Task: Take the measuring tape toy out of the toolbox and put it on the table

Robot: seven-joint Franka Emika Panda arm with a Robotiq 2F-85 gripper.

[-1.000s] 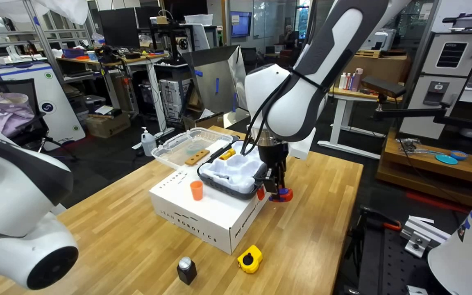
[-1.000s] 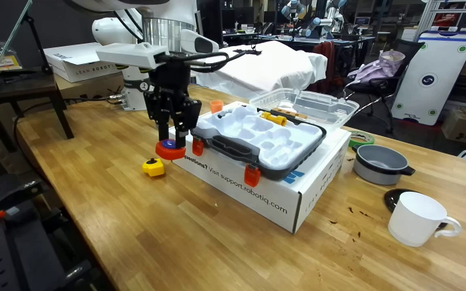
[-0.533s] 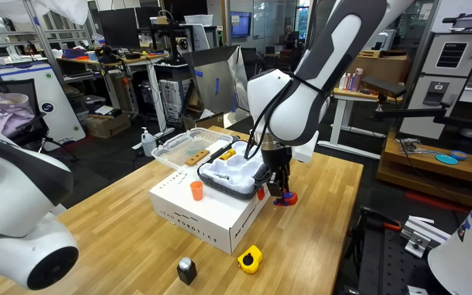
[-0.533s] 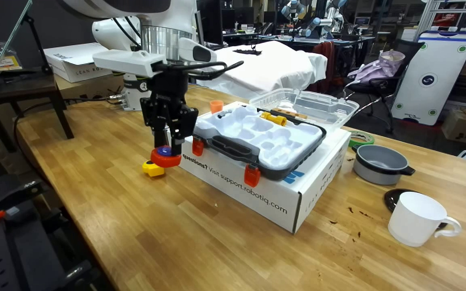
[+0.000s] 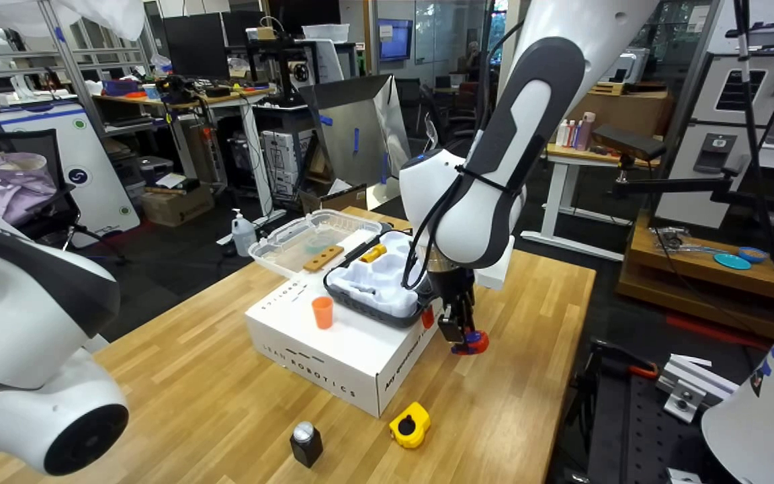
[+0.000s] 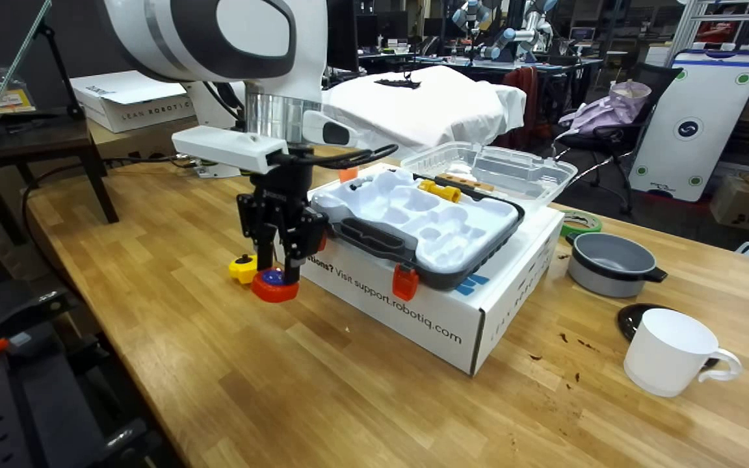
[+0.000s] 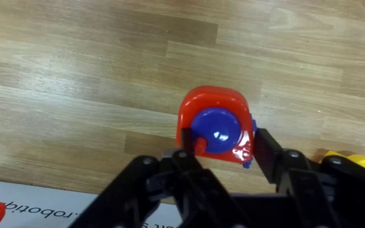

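The table (image 6: 322, 403) has a light wooden top in narrow strips, and the box (image 5: 323, 366) rests flat on it. Near one corner of the box lies the yellow toy (image 5: 418, 430); a silver-topped black block (image 5: 306, 449) stands off the same end. Near the box's opposite end are the green roll (image 6: 573, 230) and the pot (image 6: 608, 270). Further from the box is the mug (image 6: 667, 354), partly hiding a black disc (image 6: 629, 319). Dark specks (image 6: 564, 337) are scattered between the box and the mug.
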